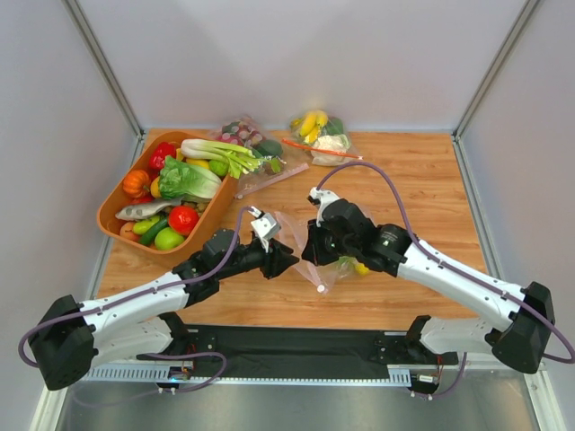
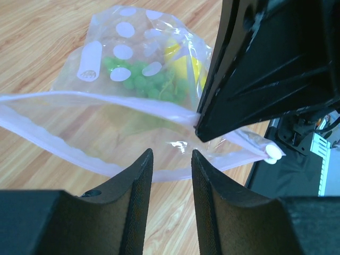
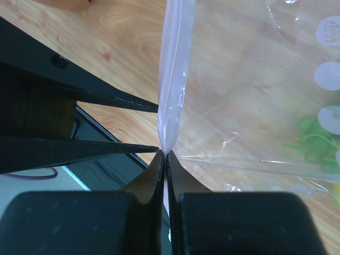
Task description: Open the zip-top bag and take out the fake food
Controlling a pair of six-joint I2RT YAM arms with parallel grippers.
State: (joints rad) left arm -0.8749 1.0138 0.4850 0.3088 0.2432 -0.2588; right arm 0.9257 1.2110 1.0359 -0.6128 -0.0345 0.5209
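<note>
Mid-frame on the wooden surface (image 1: 422,180), the dotted bag (image 2: 95,122) sits between both arms, right tool (image 3: 164,155) pinched tight on its pink zip edge, left tool (image 2: 171,159) gaping beside it, green grapes (image 2: 143,85) and lemon (image 2: 175,58) inside.

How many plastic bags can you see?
3. The spotted bag is held up in the middle; the grape bag lies at the back, the banana bag beside it.

Orange tray (image 1: 198,241) on the wooden surface (image 1: 404,180), left rear, holds ruffled lettuce (image 1: 187,180), tomato (image 1: 182,218), red pepper (image 1: 162,155) and pumpkin (image 1: 137,183). Rear centre lie two clear bags: grape bag (image 1: 243,133) and banana-and-cauliflower bag (image 1: 319,135).
</note>
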